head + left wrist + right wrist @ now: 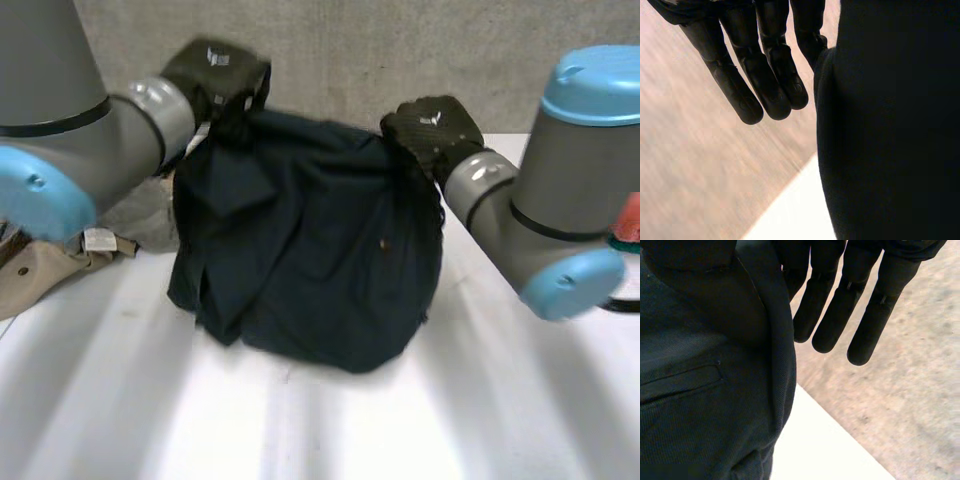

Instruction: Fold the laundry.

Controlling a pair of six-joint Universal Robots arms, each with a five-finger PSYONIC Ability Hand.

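Dark garment (310, 240) held up at the back of the white table (320, 420), its lower part resting on it.
The left hand (215, 75) pinches the top left corner and the right hand (432, 128) the top right, other fingers straight. A grey wall (330, 50) stands behind; beige clothes (40, 270) lie beside the left arm.

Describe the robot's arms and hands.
The left arm and right arm are thick grey tubes with round light-blue caps and black seam rings. The left hand and right hand are black, each with a small white mark on its back.
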